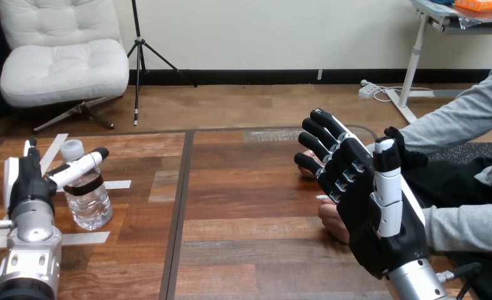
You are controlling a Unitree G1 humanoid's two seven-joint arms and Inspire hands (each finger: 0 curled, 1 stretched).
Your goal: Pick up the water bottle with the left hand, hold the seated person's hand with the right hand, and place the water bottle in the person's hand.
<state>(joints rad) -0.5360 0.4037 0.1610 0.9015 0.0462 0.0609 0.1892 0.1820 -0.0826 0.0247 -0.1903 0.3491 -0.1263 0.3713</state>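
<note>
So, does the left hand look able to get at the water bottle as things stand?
Probably yes: the left hand is right beside the water bottle, a straight finger across its front, nothing between them.

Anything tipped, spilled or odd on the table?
Nothing stands out. The water bottle stands upright and capped at the left hand, with no spill on the table; the right hand is open by the person's hand.

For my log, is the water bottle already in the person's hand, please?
No, the water bottle stands upright on the table by the left hand, apart from the person's hand.
</note>
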